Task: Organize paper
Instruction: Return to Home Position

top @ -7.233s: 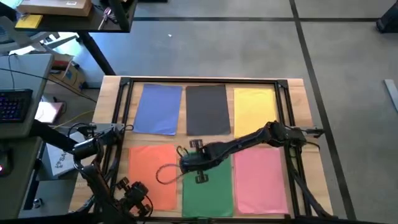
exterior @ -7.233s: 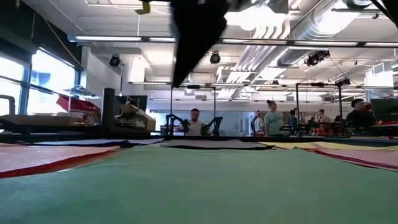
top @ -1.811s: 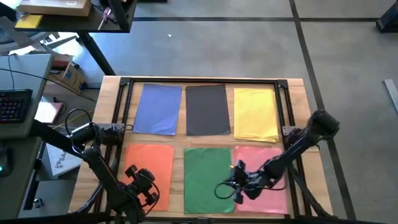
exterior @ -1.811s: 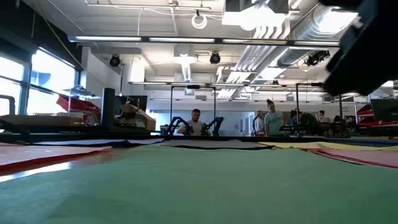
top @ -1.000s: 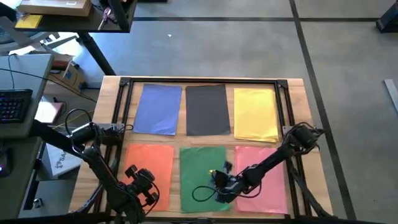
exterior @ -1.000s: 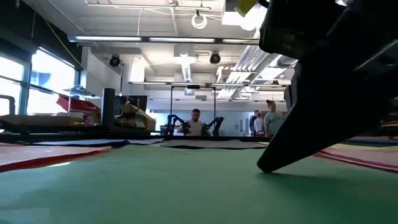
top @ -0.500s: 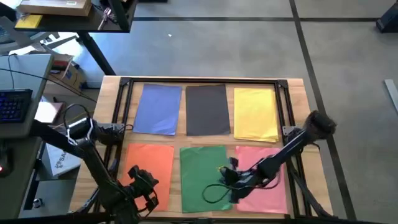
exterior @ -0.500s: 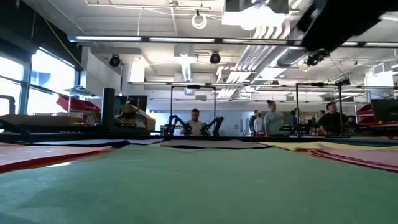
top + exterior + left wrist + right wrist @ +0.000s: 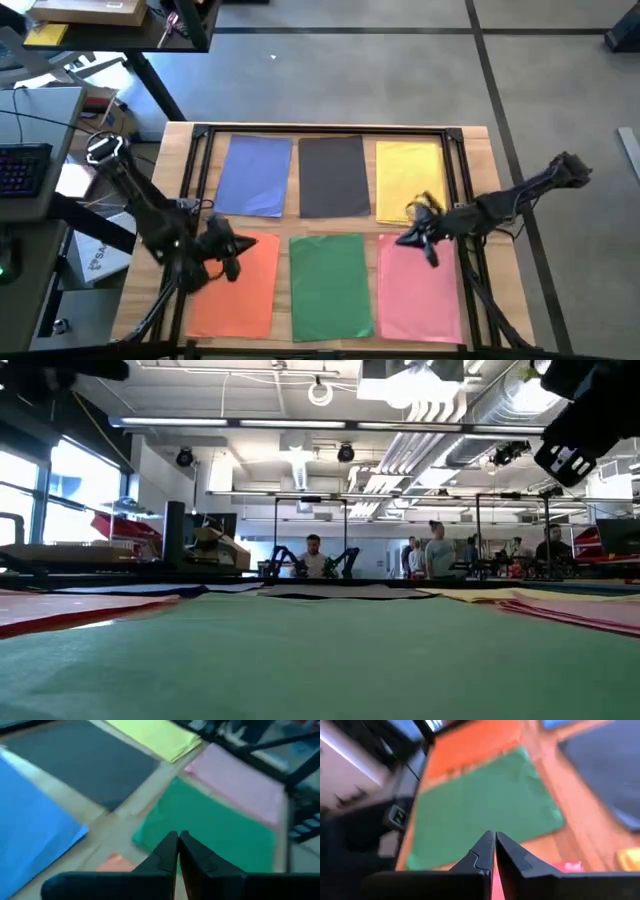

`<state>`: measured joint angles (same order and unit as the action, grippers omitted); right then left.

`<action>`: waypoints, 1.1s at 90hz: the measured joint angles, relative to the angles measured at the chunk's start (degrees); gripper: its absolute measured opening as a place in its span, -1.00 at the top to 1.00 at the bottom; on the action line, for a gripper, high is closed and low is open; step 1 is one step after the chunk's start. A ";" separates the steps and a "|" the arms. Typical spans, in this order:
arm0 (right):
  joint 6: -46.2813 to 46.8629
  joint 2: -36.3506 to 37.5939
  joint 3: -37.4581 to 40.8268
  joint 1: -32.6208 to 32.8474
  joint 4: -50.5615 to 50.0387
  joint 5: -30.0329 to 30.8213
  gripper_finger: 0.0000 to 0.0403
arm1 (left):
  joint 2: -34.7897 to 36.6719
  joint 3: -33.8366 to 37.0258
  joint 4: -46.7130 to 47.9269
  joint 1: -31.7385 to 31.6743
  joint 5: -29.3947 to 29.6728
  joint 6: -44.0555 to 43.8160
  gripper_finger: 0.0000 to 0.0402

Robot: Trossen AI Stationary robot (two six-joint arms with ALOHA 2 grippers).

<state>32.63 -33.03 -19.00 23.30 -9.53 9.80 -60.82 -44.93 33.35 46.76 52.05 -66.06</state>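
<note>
From above, the paper lies sorted on the worktop [image 9: 480,150] in two rows of three, each stack with its long sides running from the near edge to the far edge: blue paper [image 9: 255,175], dark grey paper [image 9: 333,175] and yellow paper [image 9: 410,180] in the far row, orange paper [image 9: 232,290], green paper [image 9: 330,290] and pink paper [image 9: 415,295] in the near row. The left gripper [image 9: 240,244] hangs over the far edge of the orange stack. The right gripper [image 9: 408,237] sits over the seam between yellow and pink, its arm crossing the right rail of the black frame [image 9: 320,128]. Since neither carries a sheet, pulling back to rest probably calls only for lifting straight off these stacks before swinging outward past the rails, so nothing gets dragged. At worktop height, green fills the foreground and lies flat, with people standing well beyond in the room. The left wrist camera shows its gripper [image 9: 177,840] with fingers pressed together and empty, green ahead of it, pink and yellow beyond, blue and dark grey to one side. The right wrist camera shows its gripper [image 9: 494,839] likewise closed on nothing, pointing across green toward orange, with a corner of pink just under the fingers.
</note>
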 joint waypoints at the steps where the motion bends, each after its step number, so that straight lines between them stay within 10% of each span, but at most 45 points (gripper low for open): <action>1: -0.28 0.86 0.31 -0.23 -0.05 0.00 1.00 | 0.65 0.92 -1.83 -0.55 -0.45 1.21 1.00; 23: -6.95 14.72 2.07 -5.11 -3.80 0.07 1.00 | 10.47 14.57 -26.16 -12.74 -10.35 20.59 1.00; 99: -13.10 32.78 2.07 -13.71 -12.52 -1.91 1.00 | 31.71 23.58 -27.46 -39.60 -33.87 38.37 1.00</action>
<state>19.52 -0.25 -16.93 9.59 -22.05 7.90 -29.11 -21.34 5.89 7.16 18.19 -27.70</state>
